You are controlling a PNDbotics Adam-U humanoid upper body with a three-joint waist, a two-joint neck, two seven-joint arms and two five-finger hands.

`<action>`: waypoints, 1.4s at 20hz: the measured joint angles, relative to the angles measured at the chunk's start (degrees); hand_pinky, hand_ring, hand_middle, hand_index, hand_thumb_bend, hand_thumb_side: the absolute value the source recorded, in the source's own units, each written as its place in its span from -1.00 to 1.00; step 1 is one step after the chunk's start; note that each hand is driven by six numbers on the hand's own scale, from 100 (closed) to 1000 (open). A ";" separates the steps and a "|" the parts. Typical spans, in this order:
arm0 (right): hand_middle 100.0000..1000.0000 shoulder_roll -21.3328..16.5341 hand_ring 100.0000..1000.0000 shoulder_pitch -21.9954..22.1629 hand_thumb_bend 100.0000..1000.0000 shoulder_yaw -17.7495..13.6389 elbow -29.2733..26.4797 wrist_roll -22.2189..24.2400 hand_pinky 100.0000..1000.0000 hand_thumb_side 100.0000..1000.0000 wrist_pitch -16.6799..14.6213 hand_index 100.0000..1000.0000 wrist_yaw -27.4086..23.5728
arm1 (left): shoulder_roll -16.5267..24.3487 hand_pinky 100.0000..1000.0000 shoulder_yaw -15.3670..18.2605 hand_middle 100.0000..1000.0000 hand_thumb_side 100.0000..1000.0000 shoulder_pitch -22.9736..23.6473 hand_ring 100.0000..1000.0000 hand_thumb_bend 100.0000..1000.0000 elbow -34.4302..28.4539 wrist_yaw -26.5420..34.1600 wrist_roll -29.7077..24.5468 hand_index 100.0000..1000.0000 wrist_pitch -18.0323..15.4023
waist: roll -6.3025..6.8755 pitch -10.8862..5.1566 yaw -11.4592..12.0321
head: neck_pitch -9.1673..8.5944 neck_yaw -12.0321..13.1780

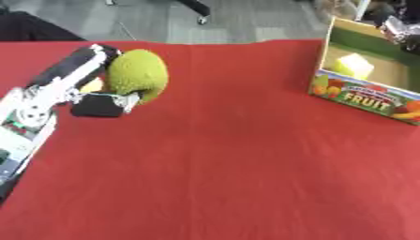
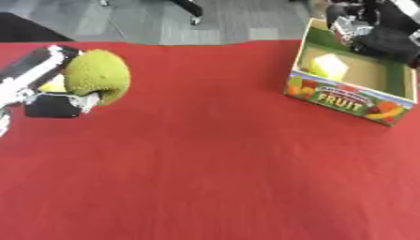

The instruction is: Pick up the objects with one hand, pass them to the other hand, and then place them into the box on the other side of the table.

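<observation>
A bumpy yellow-green round fruit (image 1: 138,75) is held well above the red table at the far left. My left hand (image 1: 72,70) is shut on it, with fingers over its back and the thumb (image 1: 100,105) under its near side. A bit of yellow (image 1: 92,85) shows between the fruit and the palm. The open cardboard box (image 2: 344,98) marked FRUIT stands at the far right with a pale yellow block (image 2: 328,65) inside. My right hand (image 2: 373,35) hovers over the box's far wall. It is blurred, and its fingers are hard to read.
The red cloth (image 1: 221,164) covers the whole table between the fruit and the box. Grey floor and a chair base (image 1: 197,11) lie beyond the far edge. A dark shape (image 1: 33,28) sits at the far left corner.
</observation>
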 measured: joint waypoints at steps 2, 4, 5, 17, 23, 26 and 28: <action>0.66 -0.06 0.83 -0.84 -1.00 1.19 -1.56 1.53 0.81 -0.41 -0.44 0.79 0.07 | -1.44 0.37 -0.64 0.08 -0.55 -0.22 0.23 -1.00 1.31 -0.88 0.68 0.00 -0.71 | -0.10 0.00 -0.02 | 0.12 0.10; 0.65 -0.37 0.83 -1.83 -1.00 2.48 -3.10 3.09 0.81 -0.42 -0.91 0.79 0.28 | -2.85 0.37 -1.01 0.08 -0.51 -0.27 0.23 -1.00 2.34 -1.34 1.59 0.01 -1.48 | -0.30 0.00 -0.02 | 0.17 0.15; 0.65 -0.57 0.82 -2.32 -1.00 3.09 -3.89 3.86 0.80 -0.45 -1.14 0.78 0.34 | -3.47 0.37 -1.13 0.08 -0.47 -0.34 0.23 -1.00 2.76 -1.43 2.07 0.01 -1.86 | -0.39 0.00 -0.03 | 0.19 0.16; 0.64 -0.96 0.81 -9.45 -1.00 12.21 -11.05 13.50 0.79 -0.35 -3.70 0.76 2.66 | -10.35 0.38 -1.64 0.08 -0.36 -0.52 0.24 -1.00 6.50 2.14 5.68 0.03 -4.04 | -1.45 -0.35 -0.23 | 0.67 0.59; 0.65 1.62 0.82 -11.35 -1.00 15.84 -11.16 17.42 0.80 -0.25 -4.36 0.76 4.31 | -12.28 0.39 -1.62 0.08 -0.33 0.12 0.24 -1.00 7.29 3.11 6.29 0.03 -5.28 | -1.75 -0.35 0.06 | 0.67 0.50; 0.66 3.26 0.82 -12.19 -1.00 17.16 -10.86 18.90 0.80 -0.25 -4.59 0.76 5.02 | -12.85 0.39 -1.63 0.08 -0.32 0.35 0.24 -1.00 7.27 3.23 6.37 0.03 -5.97 | -1.76 -0.35 0.10 | 0.68 0.38; 0.66 4.31 0.82 -12.95 -1.00 17.92 -10.54 19.64 0.79 -0.24 -4.78 0.76 5.50 | -13.21 0.39 -1.64 0.08 -0.31 0.40 0.24 -1.00 7.25 3.40 6.38 0.03 -6.27 | -1.78 -0.35 0.14 | 0.70 0.31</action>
